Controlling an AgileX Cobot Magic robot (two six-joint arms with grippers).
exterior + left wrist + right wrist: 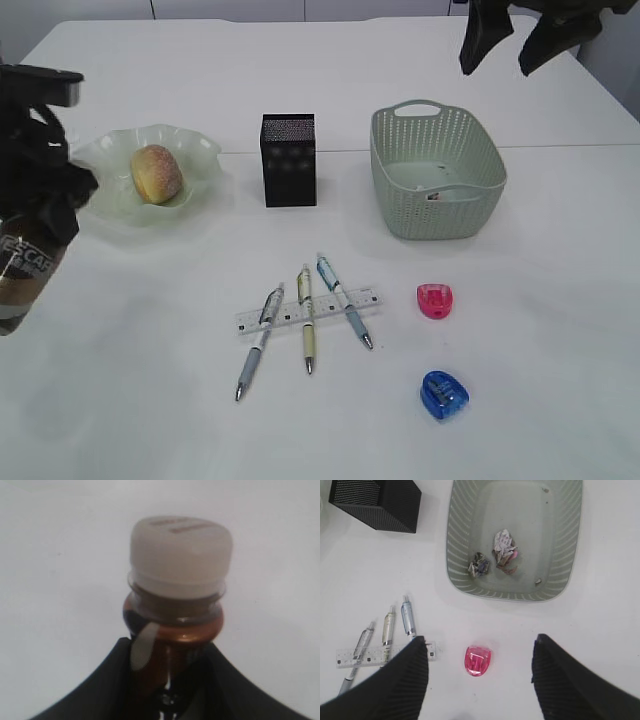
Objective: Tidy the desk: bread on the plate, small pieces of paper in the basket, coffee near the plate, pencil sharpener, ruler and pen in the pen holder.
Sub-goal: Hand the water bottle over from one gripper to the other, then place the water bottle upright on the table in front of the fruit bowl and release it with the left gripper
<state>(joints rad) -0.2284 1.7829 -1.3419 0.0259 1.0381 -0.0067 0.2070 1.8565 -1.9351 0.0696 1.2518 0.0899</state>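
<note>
**Operator:** Report the left arm status.

**Technician:** The left gripper is clamped on the coffee bottle, fingers closed around the shoulder below the white cap. The bottle hangs upright at the 9 o'clock edge of the exterior view, just at 8 o'clock of the plate. Holding it by the neck probably keeps the base free for setting down beside the plate.

**Operator:** Any legible markings?

**Technician:** The label shows letters that read roughly "ECAF"; the rest is cut off. Raised lettering on the cap is too blurred to read.

**Operator:** Right arm?

**Technician:** The right gripper is spread wide and holds nothing. It hovers high at 1 o'clock, above the basket, with the pink sharpener between its fingers in the wrist view, likely its next target.

**Operator:** Remaining items?

**Technician:** The bread sits on the plate. Paper scraps lie in the basket. Three pens lie across the ruler at 6 o'clock of the pen holder. The blue sharpener lies at 6 o'clock of the pink one. None is in the holder yet.
</note>
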